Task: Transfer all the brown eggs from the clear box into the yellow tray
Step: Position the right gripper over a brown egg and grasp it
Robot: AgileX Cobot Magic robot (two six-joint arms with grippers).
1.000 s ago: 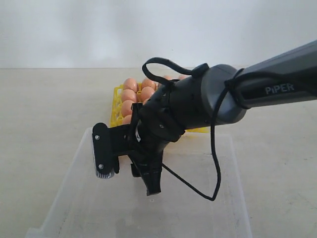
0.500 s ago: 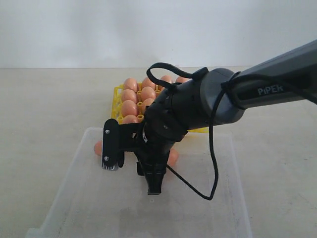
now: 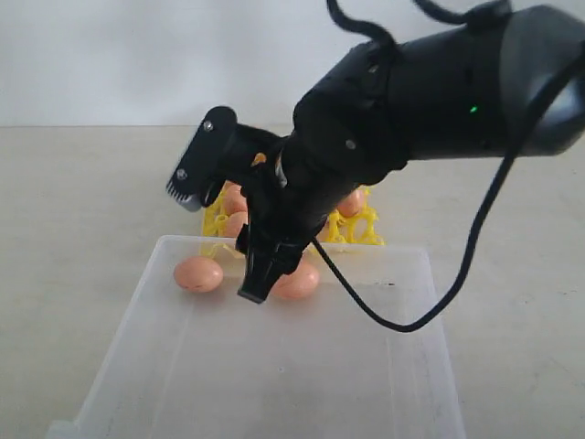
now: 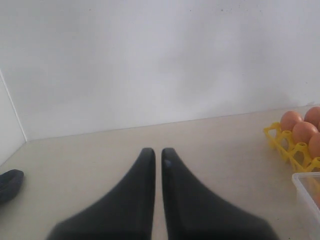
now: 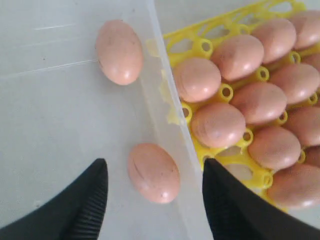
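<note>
Two brown eggs (image 3: 199, 273) (image 3: 297, 282) lie in the clear box (image 3: 137, 311) against its far wall. In the right wrist view they are the near egg (image 5: 153, 172) and the far egg (image 5: 119, 51). My right gripper (image 3: 216, 245) hangs open over that wall, and the near egg lies in line between the jaws of the gripper (image 5: 155, 165). One finger (image 3: 260, 274) dips beside that egg. The yellow tray (image 3: 352, 224) behind the box holds several eggs (image 5: 235, 57). My left gripper (image 4: 154, 151) is shut and empty, off to the side of the tray (image 4: 280, 142).
The box's thin far wall (image 5: 165, 105) separates the two loose eggs from the tray. A black cable (image 3: 402, 320) loops down from the right arm over the box. A dark object (image 4: 10, 182) lies at the table edge in the left wrist view.
The right arm has swung up and back toward the far wall of the box, uncovering two eggs there. Its jaws have stayed open.
</note>
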